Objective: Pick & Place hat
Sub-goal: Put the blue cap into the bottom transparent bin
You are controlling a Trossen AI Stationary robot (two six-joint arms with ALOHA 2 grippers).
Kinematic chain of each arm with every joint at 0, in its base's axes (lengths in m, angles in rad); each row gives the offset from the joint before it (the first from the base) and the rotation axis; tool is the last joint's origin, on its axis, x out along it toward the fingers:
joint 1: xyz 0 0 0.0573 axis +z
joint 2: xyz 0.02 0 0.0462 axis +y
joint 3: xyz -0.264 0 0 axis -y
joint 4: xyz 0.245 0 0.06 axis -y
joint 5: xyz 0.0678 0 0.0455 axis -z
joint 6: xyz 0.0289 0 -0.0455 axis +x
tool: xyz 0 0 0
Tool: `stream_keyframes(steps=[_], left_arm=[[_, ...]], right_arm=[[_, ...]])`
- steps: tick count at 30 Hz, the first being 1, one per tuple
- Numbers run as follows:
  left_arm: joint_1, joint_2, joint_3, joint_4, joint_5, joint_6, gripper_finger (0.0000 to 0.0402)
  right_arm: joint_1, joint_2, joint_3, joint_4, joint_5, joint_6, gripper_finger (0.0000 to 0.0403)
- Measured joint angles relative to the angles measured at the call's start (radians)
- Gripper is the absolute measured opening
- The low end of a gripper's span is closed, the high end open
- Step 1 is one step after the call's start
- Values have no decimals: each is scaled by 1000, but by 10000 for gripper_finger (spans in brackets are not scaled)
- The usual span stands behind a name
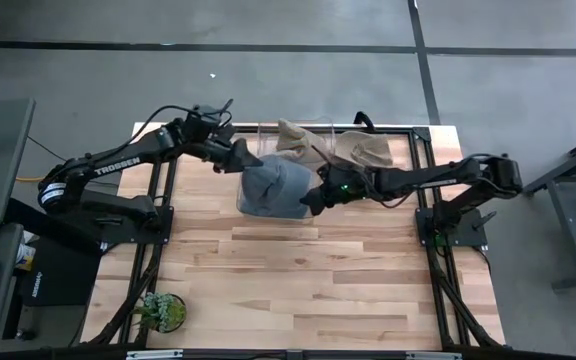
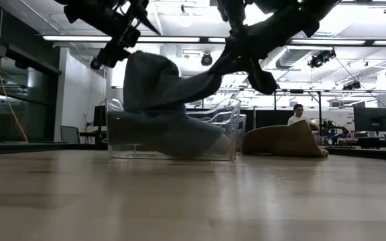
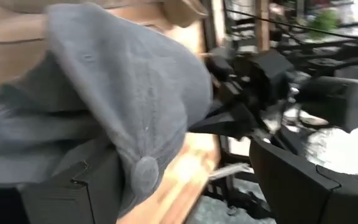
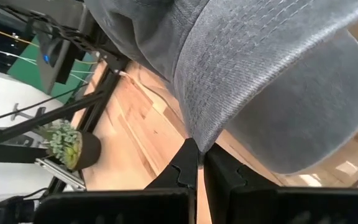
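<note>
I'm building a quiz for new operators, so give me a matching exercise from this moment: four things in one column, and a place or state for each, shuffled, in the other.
Things:
1. grey hat
2. tan hats
3. potted plant
4. right gripper

Places or states:
A. near the table's front left corner
B. shut on the brim's edge
C. held up over the clear bin
D. lying at the back of the table, behind the bin

Pairs: 1-C, 2-D, 3-A, 4-B
</note>
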Motion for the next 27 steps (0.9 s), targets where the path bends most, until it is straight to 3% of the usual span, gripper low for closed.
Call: stream_keyframes(steps=[15,27], left_arm=[[0,-15,0,-124,-215,50,303],[1,-112,1,-336,-573,67,303]], right_arm=[[-7,17,0,-11,-28,16,3],[-10,17,0,-31,-72,16,4]])
